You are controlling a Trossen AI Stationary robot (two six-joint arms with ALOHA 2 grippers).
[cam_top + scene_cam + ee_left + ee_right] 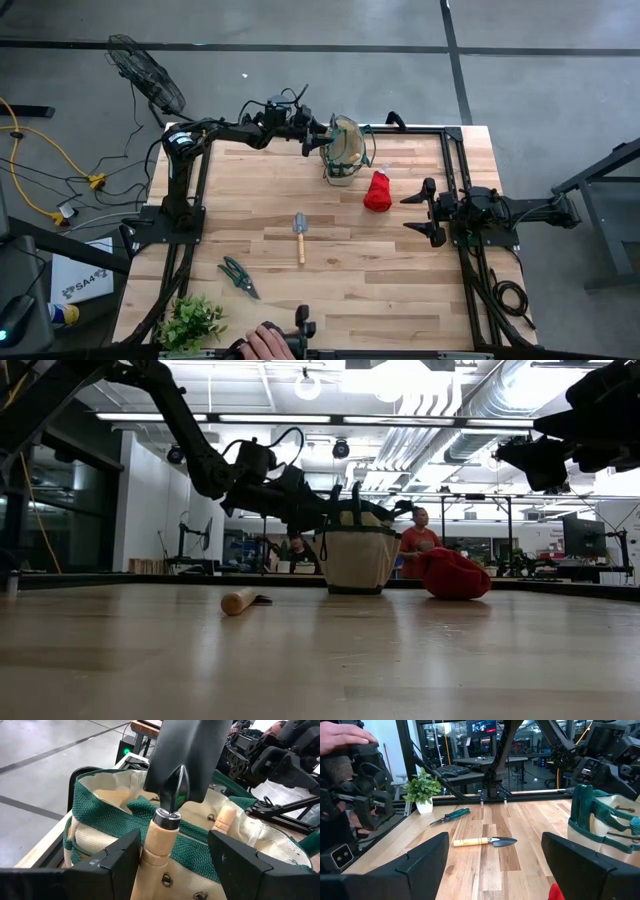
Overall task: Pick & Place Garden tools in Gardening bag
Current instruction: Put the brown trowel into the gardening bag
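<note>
Grey concrete floor (300, 25) all round the table, crossed by dark lines. A fan (145, 72) stands at ten o'clock, yellow cable (45, 150) trailing at nine. Overhead, white ducts (470, 400) and strip lights (270, 418); desks (470, 767) line the back.

Red bundle (557, 892) cut by the right wrist picture's edge at 5 o'clock. Wooden handle (159, 851) low between left fingers (117, 857). Bag interior (343, 152) too small to read from above.
</note>
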